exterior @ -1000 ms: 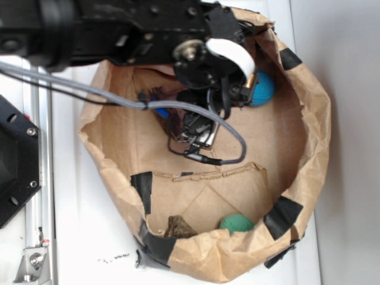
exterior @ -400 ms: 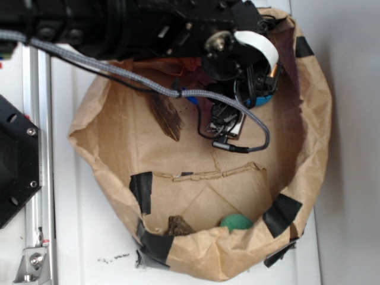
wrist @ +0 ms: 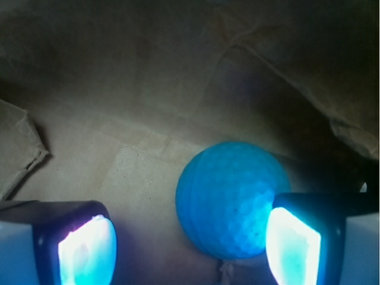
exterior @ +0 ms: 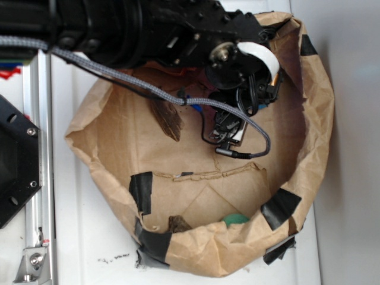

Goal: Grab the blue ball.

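Observation:
In the wrist view the blue ball (wrist: 228, 199), round and finely dimpled, rests on the brown paper floor of the bag. My gripper (wrist: 190, 246) is open around it. The right fingertip pad (wrist: 294, 246) lies against or very near the ball's right side. The left pad (wrist: 89, 249) stands well apart from it, with bare paper between. From the exterior view the black arm and gripper (exterior: 249, 98) reach into the bag's far right corner and cover the ball almost entirely.
The crumpled paper bag (exterior: 314, 148) with black tape patches walls in the space, its right wall close to the gripper. Inside lie a brown bark piece (exterior: 166, 119), a small brown lump (exterior: 177, 224) and a green ball (exterior: 236, 218) half hidden by the near rim. A metal rail (exterior: 38, 148) runs along the left.
The arm has moved right and toward the bag's far corner, now covering the blue ball. The bag has shifted and its near rim hides more of the green ball.

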